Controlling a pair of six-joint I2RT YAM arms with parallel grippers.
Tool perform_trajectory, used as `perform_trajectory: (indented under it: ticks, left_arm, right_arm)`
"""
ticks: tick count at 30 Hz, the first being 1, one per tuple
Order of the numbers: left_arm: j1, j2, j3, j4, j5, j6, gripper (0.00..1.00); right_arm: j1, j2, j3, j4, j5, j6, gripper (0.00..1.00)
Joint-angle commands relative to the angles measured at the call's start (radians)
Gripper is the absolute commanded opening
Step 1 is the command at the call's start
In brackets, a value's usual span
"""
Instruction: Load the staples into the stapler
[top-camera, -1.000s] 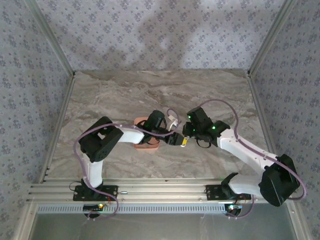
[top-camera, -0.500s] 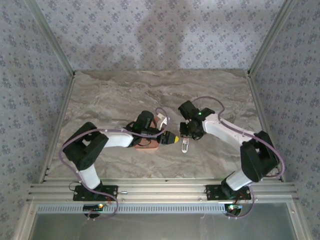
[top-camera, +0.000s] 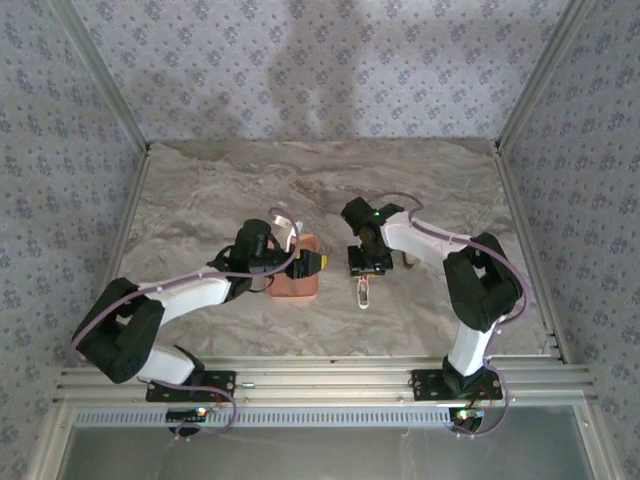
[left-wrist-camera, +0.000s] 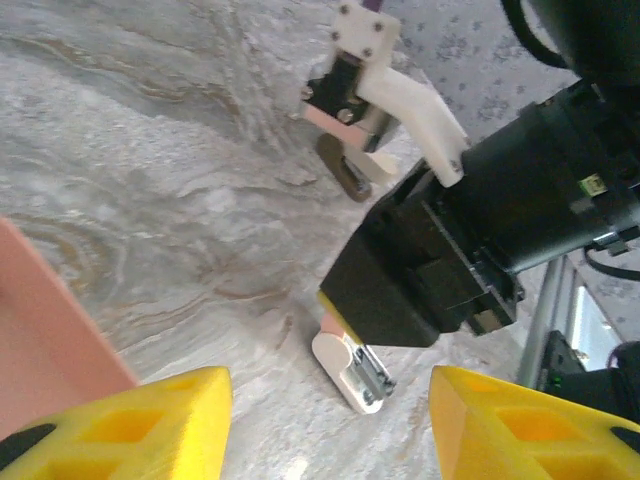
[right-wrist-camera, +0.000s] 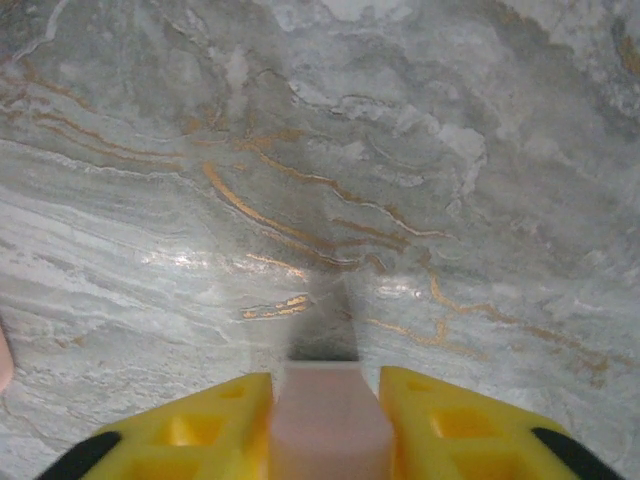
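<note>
The chief risk, as I judge it, lies with the stapler (top-camera: 363, 293), a small, smooth, pale pink and white plastic body with a bright metal channel showing at its free end. It lies low on the tabletop (top-camera: 220, 190), just right of the salmon-pink tray (top-camera: 295, 287), and the right claw (top-camera: 365, 265) has it from above. In the right wrist view the yellow fingers (right-wrist-camera: 200, 430) sit flush against both sides of the pink body with no gap that I can make out, so the claw is nearly closed on it. Hard, glossy plastic gripped between ribbed plastic pads on so narrow a shape could twist or squirt out if the grip eases or the arm tilts, and the polished marble-patterned surface would let it skate away. The left claw (top-camera: 312, 262) hangs over the right end of the tray, about half open with nothing between its fingers. The two claws stand near each other, so a careless reach could knock them together or nudge the stapler off line. I cannot make out the staples; thin, dull metal strips that small would be hard to pinch and easy to drop or snap. The tray looks matte, flat-walled and rectangular.
</note>
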Motion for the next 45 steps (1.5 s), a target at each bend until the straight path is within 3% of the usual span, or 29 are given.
perform_trajectory:
  ticks: [1, 3, 8, 15, 30, 45]
  left_arm:
    - [0.023, -0.027, -0.024, -0.036, -0.031, 0.038, 0.55]
    - [0.03, -0.031, -0.031, -0.037, -0.032, 0.043, 0.55]
    - [0.039, -0.037, -0.042, -0.04, -0.03, 0.049, 0.55]
    - [0.057, -0.047, -0.075, -0.02, -0.047, 0.04, 0.55]
    - [0.085, -0.049, -0.105, 0.0, -0.044, 0.043, 0.55]
    - [0.089, -0.044, -0.11, 0.007, -0.043, 0.044, 0.56]
  right_arm:
    - [0.003, -0.011, 0.045, -0.044, 0.023, -0.028, 0.43]
    - [0.006, -0.041, 0.053, -0.054, 0.04, -0.023, 0.48]
    - [0.023, -0.141, 0.058, -0.094, 0.11, 0.014, 0.49]
    - [0.104, -0.241, -0.032, -0.095, 0.102, 0.162, 0.3]
    - [0.169, -0.07, -0.091, -0.034, 0.024, 0.202, 0.29]
    - [0.186, 0.017, -0.068, -0.089, 0.086, 0.194, 0.3]
